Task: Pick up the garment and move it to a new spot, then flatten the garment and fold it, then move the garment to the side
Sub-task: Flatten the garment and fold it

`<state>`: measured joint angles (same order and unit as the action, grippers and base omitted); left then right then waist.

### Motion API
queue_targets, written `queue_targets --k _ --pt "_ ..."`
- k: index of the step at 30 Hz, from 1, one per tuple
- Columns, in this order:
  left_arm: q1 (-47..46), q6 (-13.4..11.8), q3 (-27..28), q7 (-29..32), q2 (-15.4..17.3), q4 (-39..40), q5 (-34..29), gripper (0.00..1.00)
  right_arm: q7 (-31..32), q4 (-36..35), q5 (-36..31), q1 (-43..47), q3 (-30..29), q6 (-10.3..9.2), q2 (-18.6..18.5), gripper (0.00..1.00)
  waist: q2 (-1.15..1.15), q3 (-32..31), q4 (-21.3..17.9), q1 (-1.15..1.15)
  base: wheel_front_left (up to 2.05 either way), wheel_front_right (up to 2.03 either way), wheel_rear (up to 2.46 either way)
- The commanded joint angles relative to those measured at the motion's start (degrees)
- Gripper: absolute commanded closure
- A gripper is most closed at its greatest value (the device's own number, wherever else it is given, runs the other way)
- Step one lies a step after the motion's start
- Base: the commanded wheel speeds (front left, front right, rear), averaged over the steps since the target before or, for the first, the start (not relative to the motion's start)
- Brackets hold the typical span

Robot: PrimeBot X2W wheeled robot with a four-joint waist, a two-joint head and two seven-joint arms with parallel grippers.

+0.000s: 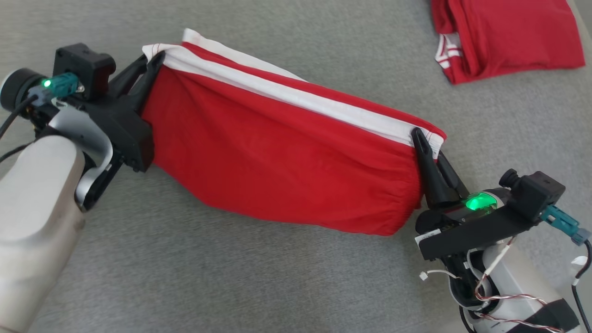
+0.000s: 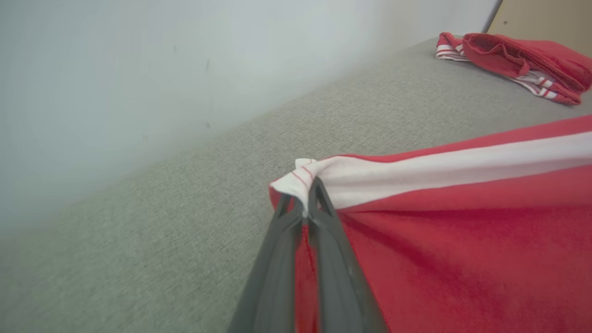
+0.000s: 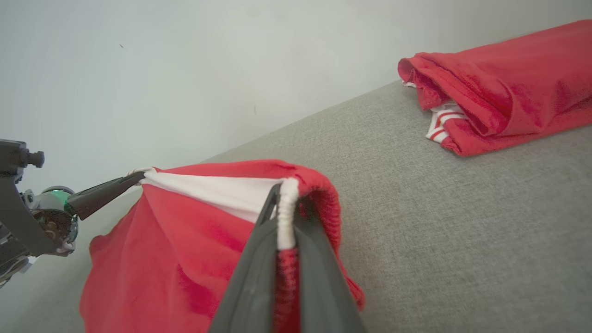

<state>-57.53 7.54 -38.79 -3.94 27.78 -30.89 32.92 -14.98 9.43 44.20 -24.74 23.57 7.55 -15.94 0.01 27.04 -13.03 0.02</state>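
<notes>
Your left gripper [image 1: 156, 59] and right gripper [image 1: 417, 135] each pinch a corner of the garment [image 1: 277, 157]; it hangs taut between them over the grey surface [image 1: 231, 286], long axis running far-left to near-right.

Red garment [image 1: 277, 157] with a white band along its top edge, stretched taut between left gripper [image 1: 156, 59] and right gripper [image 1: 417, 135], each pinching one top corner. Red body sags in loose folds, gathered near the right corner, over grey fabric surface [image 1: 231, 277].
</notes>
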Motion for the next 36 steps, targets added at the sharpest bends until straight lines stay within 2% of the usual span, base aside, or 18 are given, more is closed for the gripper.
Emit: queue_targets --k 1,5,6,7,8,9,17,22,29,36 --pt "-1.2 -0.2 -0.6 -0.6 0.2 -1.2 0.7 1.0 -0.3 0.4 -0.7 -0.5 -0.1 -0.14 0.6 1.0 -0.01 2.4 -2.5 -0.02 0.0 0.0 0.0" --pt "-4.3 -0.2 -3.9 -3.6 -0.2 -6.3 1.8 1.0 -0.3 2.0 -2.8 -1.1 -0.2 -0.14 2.2 1.0 -0.01 1.8 -3.3 -0.02 0.0 0.0 0.0" --pt "-4.8 -0.2 -4.7 -4.2 -0.2 -7.4 2.0 1.0 -0.3 2.3 -3.2 -1.1 0.0 -0.14 2.6 0.69 -0.01 1.6 -3.3 -0.02 0.0 0.0 0.0" --pt "-5.4 -0.2 -5.3 -5.1 -0.1 -8.6 2.1 0.96 -0.3 2.6 -3.7 -1.2 0.4 -0.14 2.6 0.53 -0.01 1.4 -3.4 -0.02 0.0 0.0 0.0" --pt "-5.8 -0.2 -5.9 -5.8 0.1 -9.9 2.4 0.5 -0.3 2.6 -4.2 -1.4 0.5 -0.14 2.9 0.03 -0.01 1.1 -3.5 -0.02 0.0 0.0 0.0" --pt "-5.9 -0.2 -6.3 -6.6 -0.1 -10.8 2.7 0.0 -0.3 2.8 -4.7 -1.3 0.6 -0.14 3.0 0.0 -0.01 0.7 -3.6 -0.02 0.0 0.0 0.0" --pt "-5.6 -0.2 -7.8 -10.5 -1.4 -15.0 6.8 0.0 -0.3 -0.4 -10.6 4.2 -3.1 -0.14 3.8 0.0 -0.01 -4.0 -2.4 -0.02 0.0 0.0 0.0" --pt "-3.9 -0.2 -8.4 -11.1 0.4 -15.1 8.8 0.0 -0.3 -5.4 -17.2 9.1 -5.8 -0.14 5.5 0.0 -0.01 -6.6 -2.3 -0.02 0.0 0.0 0.0" --pt "-2.2 -0.2 -9.5 -11.2 2.6 -14.7 11.4 0.0 -0.2 -10.9 -22.3 14.6 -8.3 -0.14 8.5 0.0 -0.01 -8.3 -2.5 -0.02 0.0 0.0 0.0" --pt "-0.9 -0.2 -17.3 -3.1 5.9 -10.2 16.7 0.0 -0.2 -12.4 -24.2 17.6 -7.8 -0.14 10.2 0.0 -0.01 -8.5 -3.2 -0.02 0.0 0.0 0.0"
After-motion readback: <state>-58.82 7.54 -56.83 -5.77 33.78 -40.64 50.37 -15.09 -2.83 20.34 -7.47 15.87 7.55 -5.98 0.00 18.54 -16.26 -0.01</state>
